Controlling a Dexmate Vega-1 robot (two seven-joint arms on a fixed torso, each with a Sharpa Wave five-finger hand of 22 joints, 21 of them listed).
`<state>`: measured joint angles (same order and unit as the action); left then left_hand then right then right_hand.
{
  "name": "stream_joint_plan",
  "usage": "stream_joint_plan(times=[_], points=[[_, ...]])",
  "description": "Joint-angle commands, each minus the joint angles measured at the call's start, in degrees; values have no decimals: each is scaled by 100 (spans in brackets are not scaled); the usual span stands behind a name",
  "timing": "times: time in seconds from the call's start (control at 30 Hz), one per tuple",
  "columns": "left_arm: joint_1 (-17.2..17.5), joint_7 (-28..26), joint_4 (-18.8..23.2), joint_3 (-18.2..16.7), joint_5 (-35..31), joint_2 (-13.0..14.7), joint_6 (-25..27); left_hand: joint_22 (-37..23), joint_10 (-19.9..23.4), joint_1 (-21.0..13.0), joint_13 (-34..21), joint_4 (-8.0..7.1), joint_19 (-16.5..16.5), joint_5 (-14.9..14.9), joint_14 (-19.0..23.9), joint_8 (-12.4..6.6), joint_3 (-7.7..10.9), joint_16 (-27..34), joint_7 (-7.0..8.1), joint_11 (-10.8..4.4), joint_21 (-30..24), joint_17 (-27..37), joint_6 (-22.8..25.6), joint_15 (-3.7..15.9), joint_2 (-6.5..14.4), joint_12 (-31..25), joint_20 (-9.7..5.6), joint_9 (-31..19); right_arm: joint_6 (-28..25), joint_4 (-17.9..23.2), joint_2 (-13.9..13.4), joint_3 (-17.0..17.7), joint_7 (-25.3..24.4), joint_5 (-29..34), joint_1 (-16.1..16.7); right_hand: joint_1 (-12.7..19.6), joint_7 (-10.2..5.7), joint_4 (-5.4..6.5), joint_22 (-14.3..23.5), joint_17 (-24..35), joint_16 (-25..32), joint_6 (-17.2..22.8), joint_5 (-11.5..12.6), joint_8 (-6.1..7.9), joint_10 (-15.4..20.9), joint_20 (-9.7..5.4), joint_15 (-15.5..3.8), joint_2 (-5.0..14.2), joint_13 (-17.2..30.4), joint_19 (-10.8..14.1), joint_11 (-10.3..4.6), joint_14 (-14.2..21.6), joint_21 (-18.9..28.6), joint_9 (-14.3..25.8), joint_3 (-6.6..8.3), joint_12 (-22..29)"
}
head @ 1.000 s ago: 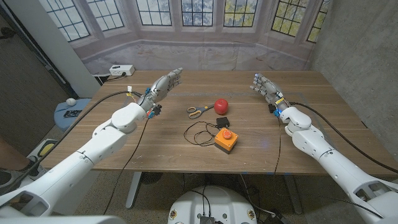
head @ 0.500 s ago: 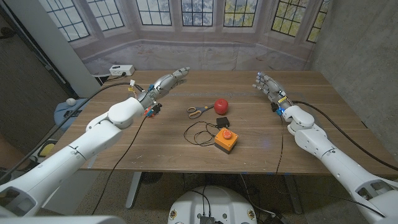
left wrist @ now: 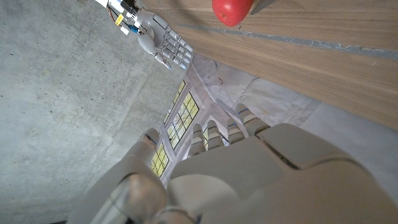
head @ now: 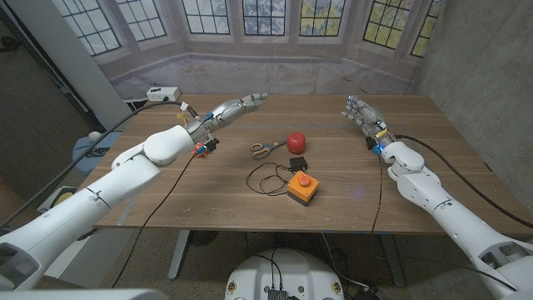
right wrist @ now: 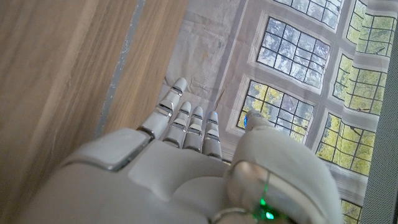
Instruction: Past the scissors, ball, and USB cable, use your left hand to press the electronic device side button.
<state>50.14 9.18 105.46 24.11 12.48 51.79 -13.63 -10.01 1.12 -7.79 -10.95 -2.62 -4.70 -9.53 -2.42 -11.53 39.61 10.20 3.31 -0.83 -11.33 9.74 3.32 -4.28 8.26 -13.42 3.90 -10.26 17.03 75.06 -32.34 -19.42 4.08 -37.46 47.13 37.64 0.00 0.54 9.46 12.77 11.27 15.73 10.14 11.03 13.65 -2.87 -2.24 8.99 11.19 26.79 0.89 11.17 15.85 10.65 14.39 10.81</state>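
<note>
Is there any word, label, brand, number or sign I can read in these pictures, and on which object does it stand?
No text can be read in these pictures.
Orange box with red button: no marking can be made out.
Small black device: too small to show any lettering.
White box at the table's far left edge: too small and blurred to read.
Left hand and right hand: no readable marks.

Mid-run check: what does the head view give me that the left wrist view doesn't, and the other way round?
Head view alone: the scissors, the black USB cable, the orange electronic device with its red button, and the left hand outstretched above the table, its fingers near the middle. Left wrist view alone: a close look along the back of the left hand. Both: the red ball, the right hand with fingers apart, and the wooden table.
</note>
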Motion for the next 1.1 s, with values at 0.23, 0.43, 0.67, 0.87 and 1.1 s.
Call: stream_joint_plan(times=[0.23, 0.43, 0.67, 0.87, 1.1], points=[[153, 237, 297, -101, -469, 284, -506, -5, 277, -29, 8, -23, 51, -37, 4, -96, 62, 11, 117, -103, 28, 15, 439, 95, 77, -58, -76, -12, -144, 371, -261, 152, -78, -102, 269, 14, -23, -51, 12, 5, 3, -122, 23, -37, -114, -49, -29, 11, 8, -39, -25, -146, -100, 20, 15, -21], [64, 465, 273, -92, -524, 323, -726, 0, 686, -53, 16, -5, 164, -28, 2, -102, 79, 20, 110, -205, 52, 7, 700, 199, 63, -146, -208, -10, -187, 571, -387, 234, -178, -110, 444, 3, -33, -64, 12, 2, -1, -143, 22, -38, -143, -49, -24, 11, 7, -70, -52, -186, -134, 21, 12, -22], [-185, 880, 171, 5, -568, 338, -962, 5, 970, -9, 15, -71, 178, -27, 110, -151, 82, 55, 64, -194, 40, 16, 1051, 255, 63, -187, -252, -11, -226, 807, -536, 333, -293, -103, 645, 0, -39, -90, 11, -6, 2, -149, 21, -32, -157, -105, -85, 6, 5, -86, -50, -211, -169, 21, 10, -16], [-345, 1123, 149, 64, -600, 321, -1076, 8, 1176, 22, 21, -114, 176, -29, 225, -168, 87, 75, 47, -212, 34, 12, 1287, 312, 50, -207, -285, -10, -240, 951, -622, 402, -371, -92, 773, -3, -34, -105, 10, -11, 7, -154, 21, -29, -166, -119, -100, 8, 4, -81, -27, -221, -187, 21, 10, -12], [-589, 1483, 92, 207, -649, 274, -1209, 13, 1468, 53, 29, -155, 129, -36, 427, -181, 100, 102, 28, -225, 18, 6, 1577, 345, 37, -237, -363, -5, -242, 1110, -699, 485, -462, -86, 917, -7, -21, -118, 9, -15, 10, -162, 21, -28, -175, -121, -96, 7, 3, -81, -21, -231, -203, 21, 8, -9]])
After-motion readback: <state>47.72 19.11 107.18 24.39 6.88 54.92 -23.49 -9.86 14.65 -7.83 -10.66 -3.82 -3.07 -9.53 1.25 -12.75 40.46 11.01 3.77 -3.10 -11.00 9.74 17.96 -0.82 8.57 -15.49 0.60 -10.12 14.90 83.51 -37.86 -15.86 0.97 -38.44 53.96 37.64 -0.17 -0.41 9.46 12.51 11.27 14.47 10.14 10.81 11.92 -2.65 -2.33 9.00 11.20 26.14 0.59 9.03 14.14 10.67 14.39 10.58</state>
